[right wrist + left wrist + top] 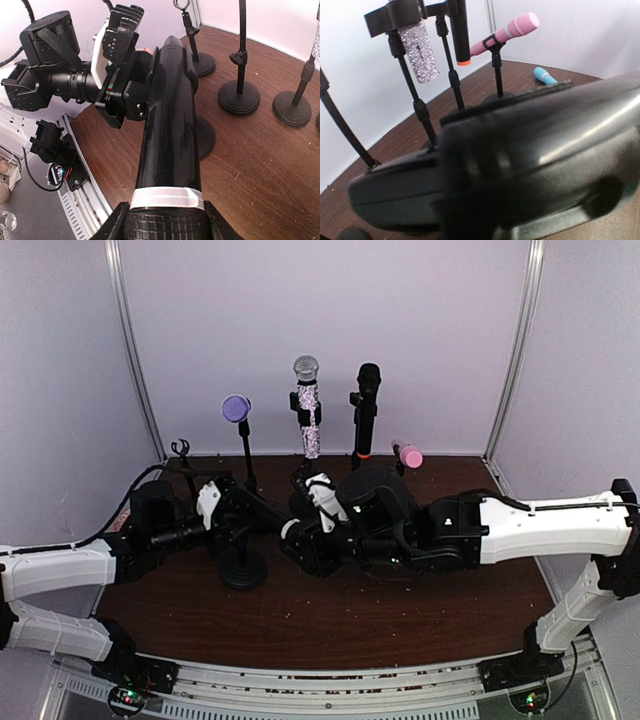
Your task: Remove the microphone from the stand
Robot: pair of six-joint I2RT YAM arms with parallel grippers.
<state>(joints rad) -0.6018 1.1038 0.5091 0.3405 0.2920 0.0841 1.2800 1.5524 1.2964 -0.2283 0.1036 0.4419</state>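
A black microphone (169,115) with a white band near its head lies tilted over a low black stand with a round base (206,137). In the top view the microphone (266,512) spans between both grippers, above the stand base (243,570). My right gripper (167,222) is shut on the microphone's head end; it also shows in the top view (300,540). My left gripper (228,508) is closed at the stand's top, by the microphone's tail, and shows in the right wrist view (125,95). The left wrist view is mostly filled by the blurred black microphone (530,160).
Along the back stand a purple microphone (236,407), a glittery silver one (308,410), a black one with an orange ring (366,410) and a pink one (407,453). An empty clip stand (181,450) is back left. A blue microphone (545,76) lies on the table.
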